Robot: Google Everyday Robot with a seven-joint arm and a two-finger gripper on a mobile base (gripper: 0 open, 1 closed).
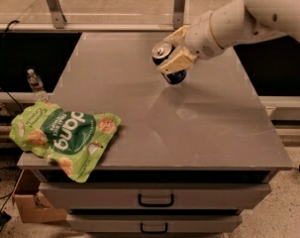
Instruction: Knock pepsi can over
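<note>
The pepsi can (170, 69) is dark blue with a silver top. It is at the back middle of the grey table (189, 133), tilted with its top toward the left and its lower end at or just above the tabletop. My gripper (166, 54) reaches in from the upper right on a white arm. Its cream fingers (178, 59) sit on either side of the can and are closed on it. The fingers hide part of the can's side.
A green snack bag (65, 135) lies on the table's front left corner, hanging over the edge. A small water bottle (35, 83) stands off the table to the left. A metal rail (115, 28) runs behind the table. Drawers (155, 198) are below the front edge.
</note>
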